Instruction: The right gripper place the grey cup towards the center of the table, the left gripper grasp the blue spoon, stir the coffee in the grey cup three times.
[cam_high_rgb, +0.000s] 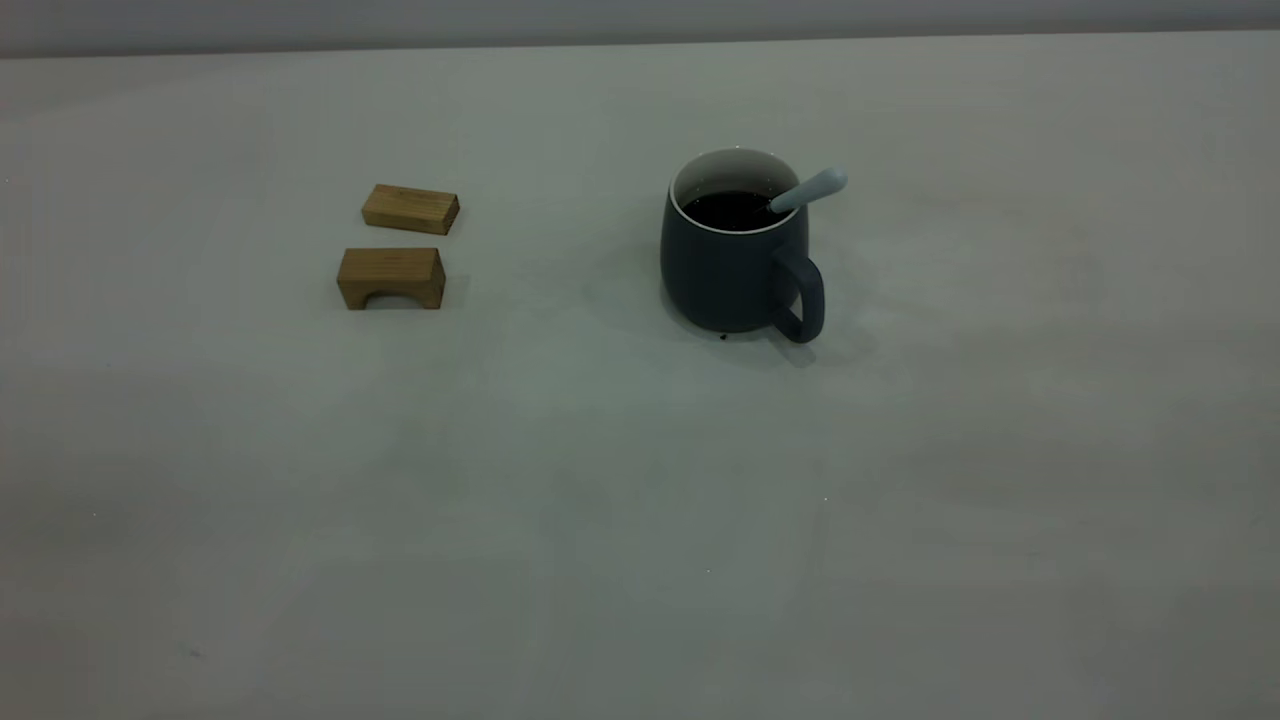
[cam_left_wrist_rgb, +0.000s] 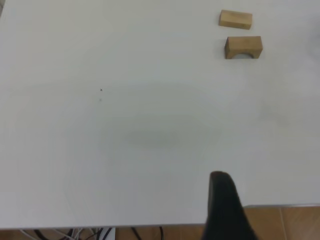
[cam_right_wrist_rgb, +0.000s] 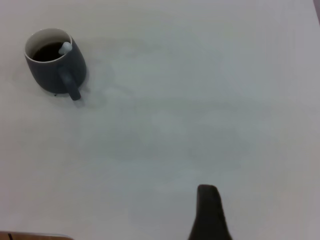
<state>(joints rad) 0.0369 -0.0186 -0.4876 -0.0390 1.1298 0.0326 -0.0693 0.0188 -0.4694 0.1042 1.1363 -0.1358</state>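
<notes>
We start at the left end effector (cam_left_wrist_rgb: 222, 210), of which its wrist view shows only one dark finger near the bench edge, so we cannot tell whether it is apart or together; it holds nothing that we can see. The right end effector (cam_right_wrist_rgb: 207, 212) is likewise a single dark finger low in its own view, its state unreadable, well apart from the grey cup (cam_high_rgb: 738, 250). Neither arm appears in the exterior view. Outward from there, the cup stands upright on the bench (cam_high_rgb: 640, 520), roughly central, handle turned toward the camera and a little to the right. The blue spoon (cam_high_rgb: 810, 190) leans inside it, bowl sunk in the coffee (cam_high_rgb: 732, 210), pale handle jutting over the rim on the right side. Two wooden blocks (cam_high_rgb: 400, 245) lie well off to the left. We judge the risks as these: the spoon handle is slim and tilted, so a misaligned approach could knock it round the rim or nudge the cup; a push high on the cup or a brisk stir could slop the coffee over the edge.
</notes>
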